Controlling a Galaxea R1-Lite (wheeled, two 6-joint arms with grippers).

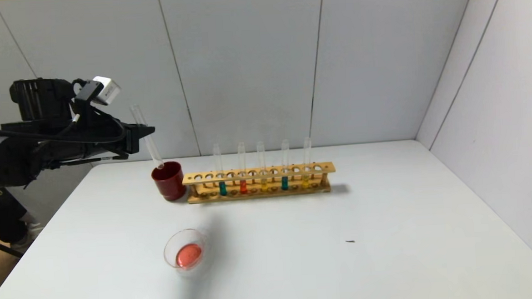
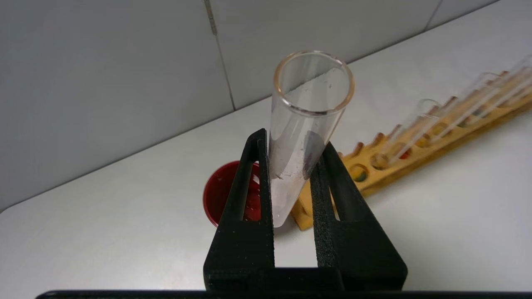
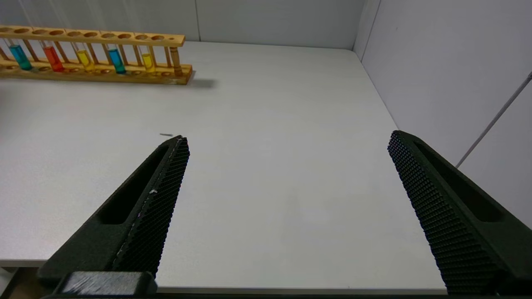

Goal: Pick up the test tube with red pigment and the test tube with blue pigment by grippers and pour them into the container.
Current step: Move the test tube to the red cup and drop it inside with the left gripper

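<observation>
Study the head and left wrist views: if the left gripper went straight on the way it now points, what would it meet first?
Probably the back wall. The left gripper, shut on an emptied test tube, aims toward the back wall over the cup, with the wooden rack beside it. Depth is unclear, so it might meet the table first.

Light is even and soft from overhead, room fairly bright, no hard glare on the table (image 1: 389, 234); the rack (image 1: 258, 182) throws a short shadow to its right end, so light leans in from my left; a wide soft shadow lies by the container (image 1: 185, 251), stretching toward me; head view sharp in the middle, walls bend a bit at the edges; in my left wrist view the empty tube (image 2: 305, 124) is crisp w/ a thin bright rim, smudges on the glass, rack behind it blurred; right wrist view: pads (image 3: 162, 207) sharp, far rack clear, table washed pale w/ little contrast
</observation>
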